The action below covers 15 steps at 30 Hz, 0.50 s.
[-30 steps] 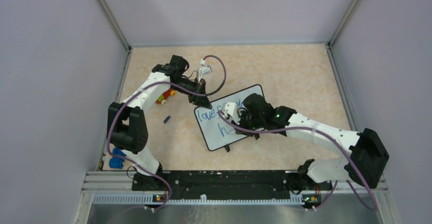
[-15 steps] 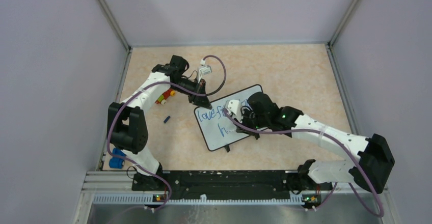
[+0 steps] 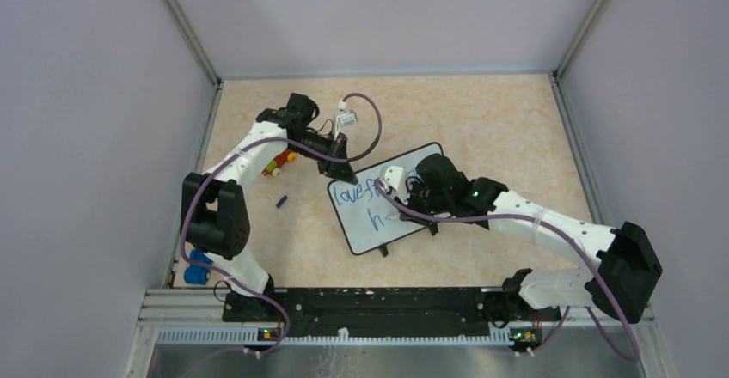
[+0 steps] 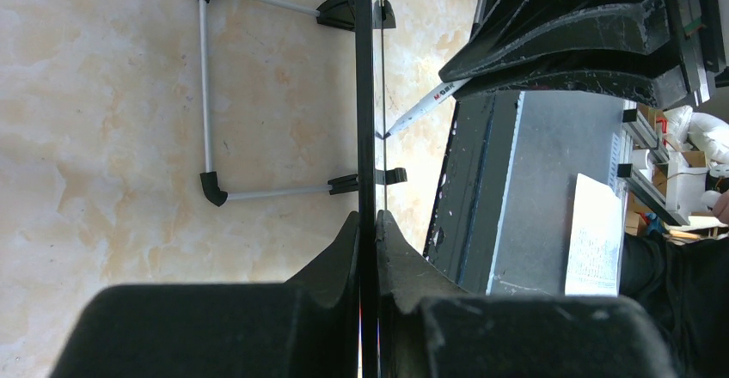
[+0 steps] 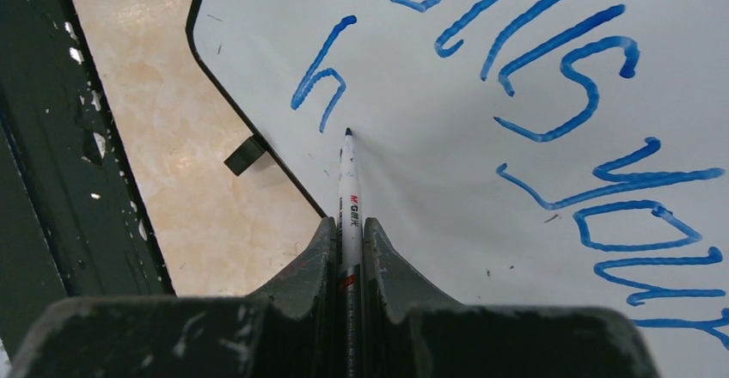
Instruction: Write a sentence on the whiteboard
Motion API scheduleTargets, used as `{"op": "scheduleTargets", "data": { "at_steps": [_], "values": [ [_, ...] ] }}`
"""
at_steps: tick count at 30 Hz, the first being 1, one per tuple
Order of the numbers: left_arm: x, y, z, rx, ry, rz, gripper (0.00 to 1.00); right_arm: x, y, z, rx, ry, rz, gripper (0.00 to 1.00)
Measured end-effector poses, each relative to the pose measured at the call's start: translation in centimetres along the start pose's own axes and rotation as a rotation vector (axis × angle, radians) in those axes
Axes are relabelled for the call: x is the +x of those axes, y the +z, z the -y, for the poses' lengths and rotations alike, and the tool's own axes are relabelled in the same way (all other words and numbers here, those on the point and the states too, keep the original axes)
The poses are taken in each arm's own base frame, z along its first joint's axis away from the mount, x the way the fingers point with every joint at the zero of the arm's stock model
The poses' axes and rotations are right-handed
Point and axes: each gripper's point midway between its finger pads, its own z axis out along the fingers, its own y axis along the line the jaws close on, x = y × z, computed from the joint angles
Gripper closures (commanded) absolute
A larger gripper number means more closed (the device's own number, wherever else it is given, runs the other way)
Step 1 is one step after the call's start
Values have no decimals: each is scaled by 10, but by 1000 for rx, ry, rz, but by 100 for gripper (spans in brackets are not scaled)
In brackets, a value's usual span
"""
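Observation:
The whiteboard [image 3: 366, 233] lies tilted at mid table. The sentence [image 3: 349, 193] in blue shows "love f" on one line and "h" below; my right arm hides the rest. In the right wrist view the sentence [image 5: 559, 69] reads "fills your" with the "h" beside it. My left gripper [image 3: 340, 170] is shut on the board's far left corner; its wrist view shows the board edge-on [image 4: 365, 94] between the jaws of the left gripper [image 4: 368, 216]. My right gripper [image 3: 406, 207] [image 5: 347, 221] is shut on a white marker [image 5: 348, 185], whose tip touches the board [image 5: 447, 198] just past the "h".
A small dark marker cap [image 3: 281, 201] lies left of the board. Red and yellow items [image 3: 277, 165] sit by my left arm, a blue object [image 3: 198, 268] at the near left corner. The board's wire stand [image 4: 206, 103] rests on the table. Walls enclose three sides.
My right arm has moved only very slightly. The left gripper and the board have not moved.

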Motion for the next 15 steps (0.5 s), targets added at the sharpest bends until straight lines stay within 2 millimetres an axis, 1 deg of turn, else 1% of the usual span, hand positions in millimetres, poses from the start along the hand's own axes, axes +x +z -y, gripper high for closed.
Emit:
{"op": "scheduleTargets", "data": {
  "at_steps": [11,15],
  "values": [
    [0,0,0,0,0,0,100,9,-8,13,33,26,-19,100],
    [0,0,0,0,0,0,100,6,-10,14,37,25,-17,100]
  ]
}}
